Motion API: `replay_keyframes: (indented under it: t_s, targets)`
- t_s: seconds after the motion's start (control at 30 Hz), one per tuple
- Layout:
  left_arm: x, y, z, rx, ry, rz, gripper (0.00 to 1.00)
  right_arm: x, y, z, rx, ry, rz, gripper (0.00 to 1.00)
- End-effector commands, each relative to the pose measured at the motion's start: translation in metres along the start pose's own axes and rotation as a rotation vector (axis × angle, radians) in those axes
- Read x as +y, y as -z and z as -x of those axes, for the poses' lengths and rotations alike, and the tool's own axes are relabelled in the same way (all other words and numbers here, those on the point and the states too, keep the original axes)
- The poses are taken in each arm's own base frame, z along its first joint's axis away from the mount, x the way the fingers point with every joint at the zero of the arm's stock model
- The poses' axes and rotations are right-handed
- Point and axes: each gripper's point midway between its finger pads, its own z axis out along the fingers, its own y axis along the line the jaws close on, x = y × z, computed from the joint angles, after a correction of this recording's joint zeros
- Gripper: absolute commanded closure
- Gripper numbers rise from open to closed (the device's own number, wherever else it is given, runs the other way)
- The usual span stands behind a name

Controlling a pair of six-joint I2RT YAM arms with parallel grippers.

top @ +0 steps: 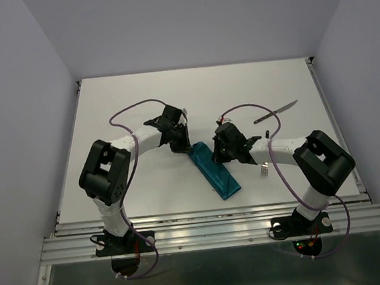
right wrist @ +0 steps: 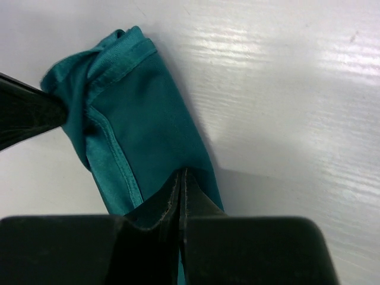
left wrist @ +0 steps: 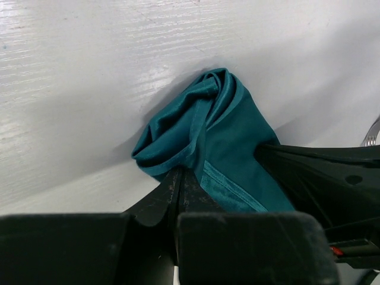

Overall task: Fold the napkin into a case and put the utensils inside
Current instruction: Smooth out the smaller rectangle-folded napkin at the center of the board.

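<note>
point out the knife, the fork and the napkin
knife [top: 276, 112]: top view, middle of its length
fork [top: 265, 171]: top view, the visible end
napkin [top: 219, 177]: top view, middle of the folded strip

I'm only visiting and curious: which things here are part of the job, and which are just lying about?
Part of the job: napkin, already folded long and narrow; knife; fork.

Not part of it: table; purple cables, which belong to the arms.
</note>
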Motion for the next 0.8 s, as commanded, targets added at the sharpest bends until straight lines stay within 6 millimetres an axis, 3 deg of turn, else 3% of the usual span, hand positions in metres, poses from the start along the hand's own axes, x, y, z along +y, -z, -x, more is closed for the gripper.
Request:
replay_keyframes:
  t_s: [0.0, 0.3, 0.53, 0.77]
  targets:
    - [-0.003, -0.007, 0.005, -0.009, -0.012, -0.022, 1.0, 0.008, -0.011, 0.0, 0.01, 0.016, 0.031, 0.99]
    - [-0.006, -0.015, -0.001, 0.008, -0.013, -0.057, 1.0, 0.017, -0.018, -0.008, 0.031, 0.031, 0.033, 0.99]
    - [-0.008, -0.015, 0.002, 0.001, -0.018, -0.062, 1.0, 0.02, -0.008, 0.007, -0.014, 0.039, 0.03, 0.99]
    - [-0.011, -0.009, 0.011, -0.016, -0.031, -0.053, 1.0, 0.023, 0.008, 0.009, -0.014, 0.061, 0.032, 0.99]
